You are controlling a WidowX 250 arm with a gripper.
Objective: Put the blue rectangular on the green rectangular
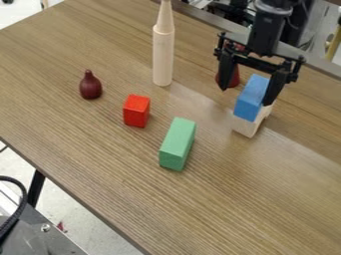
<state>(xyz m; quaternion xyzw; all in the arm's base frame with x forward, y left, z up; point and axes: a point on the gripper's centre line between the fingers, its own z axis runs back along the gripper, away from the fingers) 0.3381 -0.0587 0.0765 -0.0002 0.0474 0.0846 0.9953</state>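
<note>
Looks green on the long block (177, 142), red on the cube (136, 110) near it, blue on the brick (252, 97) farther from it. Runs streaky brown across the table (73, 127) beneath it.

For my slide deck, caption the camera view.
The black gripper, open at the blue block, with the green block lying apart.

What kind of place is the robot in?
Probably a robotics lab: there's a black robot arm above a wood-grain table, a green block on the tabletop, and a thick black cable at the left edge.
</note>
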